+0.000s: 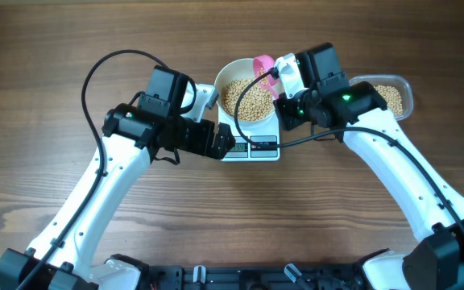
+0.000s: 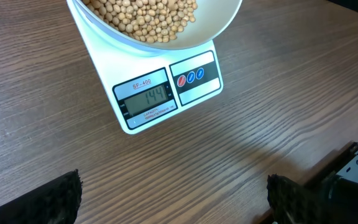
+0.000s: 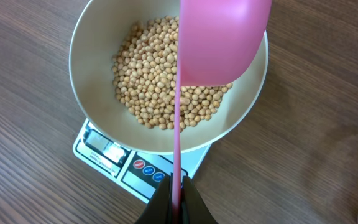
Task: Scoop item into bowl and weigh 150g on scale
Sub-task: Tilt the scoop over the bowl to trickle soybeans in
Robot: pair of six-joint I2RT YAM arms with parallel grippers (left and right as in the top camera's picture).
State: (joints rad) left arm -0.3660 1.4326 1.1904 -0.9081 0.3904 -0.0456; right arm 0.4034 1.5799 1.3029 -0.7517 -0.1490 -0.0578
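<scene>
Right gripper [image 3: 174, 202] clamped on the handle of one pink scoop [image 3: 222, 43], held over one white bowl [image 3: 86, 56] of beans [image 3: 154, 81]. Bowl sits on one scale [image 2: 143, 99], labelled SF-400, display reading 144. Left gripper [image 2: 169, 202] wide open, empty.

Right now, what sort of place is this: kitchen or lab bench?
Probably a robot test bench, not a home kitchen: two white arms work at a wood-grain table, with a small scale, a bowl of beans on it, and a pink scoop in the right end effector.
</scene>
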